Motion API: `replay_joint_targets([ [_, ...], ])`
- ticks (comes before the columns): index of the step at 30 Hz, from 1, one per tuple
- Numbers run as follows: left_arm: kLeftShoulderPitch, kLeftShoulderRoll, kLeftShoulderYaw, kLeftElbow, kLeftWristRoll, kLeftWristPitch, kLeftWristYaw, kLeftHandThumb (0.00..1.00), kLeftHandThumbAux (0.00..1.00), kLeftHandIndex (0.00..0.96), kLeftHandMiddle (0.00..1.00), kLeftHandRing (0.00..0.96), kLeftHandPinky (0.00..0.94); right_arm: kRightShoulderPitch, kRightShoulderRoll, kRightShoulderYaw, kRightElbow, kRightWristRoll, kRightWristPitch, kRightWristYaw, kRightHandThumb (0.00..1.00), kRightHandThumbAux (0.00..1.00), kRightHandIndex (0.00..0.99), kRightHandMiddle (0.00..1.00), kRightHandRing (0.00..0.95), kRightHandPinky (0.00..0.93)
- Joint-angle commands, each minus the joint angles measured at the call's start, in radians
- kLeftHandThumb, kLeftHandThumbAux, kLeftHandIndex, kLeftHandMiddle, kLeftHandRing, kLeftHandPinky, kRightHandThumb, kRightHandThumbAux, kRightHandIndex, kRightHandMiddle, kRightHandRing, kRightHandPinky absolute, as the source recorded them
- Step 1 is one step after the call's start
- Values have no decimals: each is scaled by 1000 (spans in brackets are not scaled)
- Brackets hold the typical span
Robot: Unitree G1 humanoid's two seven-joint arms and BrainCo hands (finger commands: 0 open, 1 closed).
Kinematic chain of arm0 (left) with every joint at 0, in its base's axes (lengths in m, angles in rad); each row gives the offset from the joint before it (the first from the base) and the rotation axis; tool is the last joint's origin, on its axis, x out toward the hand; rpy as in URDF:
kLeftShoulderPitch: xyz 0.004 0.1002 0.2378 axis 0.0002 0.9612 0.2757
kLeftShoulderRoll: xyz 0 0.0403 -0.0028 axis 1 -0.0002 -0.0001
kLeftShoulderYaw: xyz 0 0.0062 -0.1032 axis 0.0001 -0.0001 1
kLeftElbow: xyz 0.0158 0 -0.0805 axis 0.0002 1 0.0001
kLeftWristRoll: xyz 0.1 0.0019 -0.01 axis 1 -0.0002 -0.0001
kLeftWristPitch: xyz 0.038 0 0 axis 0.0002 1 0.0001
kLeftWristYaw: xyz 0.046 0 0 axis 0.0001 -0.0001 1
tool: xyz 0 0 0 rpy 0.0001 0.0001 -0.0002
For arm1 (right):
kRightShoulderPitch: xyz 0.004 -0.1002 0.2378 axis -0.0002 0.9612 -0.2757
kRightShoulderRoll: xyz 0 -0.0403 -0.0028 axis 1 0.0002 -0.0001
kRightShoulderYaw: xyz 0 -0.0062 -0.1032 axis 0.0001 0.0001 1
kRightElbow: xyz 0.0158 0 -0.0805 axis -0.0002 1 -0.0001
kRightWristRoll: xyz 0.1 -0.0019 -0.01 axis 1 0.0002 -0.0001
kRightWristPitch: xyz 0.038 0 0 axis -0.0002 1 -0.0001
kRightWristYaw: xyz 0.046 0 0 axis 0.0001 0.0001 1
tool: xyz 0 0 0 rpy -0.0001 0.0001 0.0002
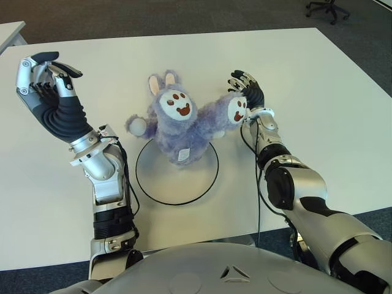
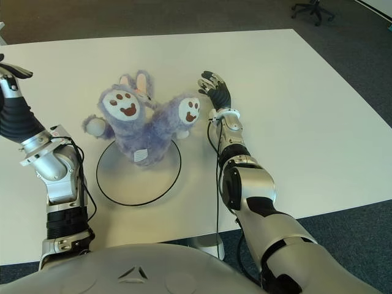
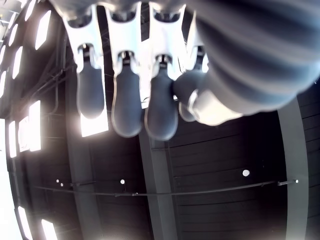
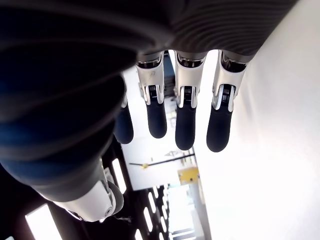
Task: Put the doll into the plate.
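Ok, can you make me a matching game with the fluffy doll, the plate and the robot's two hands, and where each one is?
Things:
1. doll
2. plate
3. left hand
4. right hand

Places or states:
A. flat on the white table, a white disc with a thin dark rim
B. lifted high at the table's left side, holding nothing
C. sitting on the plate's far part
D. fingers spread, right beside the doll's raised paw

Pairs: 1-C, 2-A, 3-B, 4-D

The left robot hand (image 1: 46,76) is raised, fingers loosely curled and empty; the right robot hand (image 1: 248,92) reaches forward, fingers spread.
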Motion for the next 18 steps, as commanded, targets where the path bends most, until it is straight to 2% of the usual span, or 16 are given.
replay_joint_targets([
  [1,-2,4,4,32,-6,-2,-16,699,698,431,667,614,526,21,16,-1,32,-3,39,-8,442,779,218,196,236,307],
  [18,-21,5,12,58,-5,-11,-19,699,698,431,667,614,526,13,15,-2,39,-4,43,-10,442,779,218,196,236,307],
])
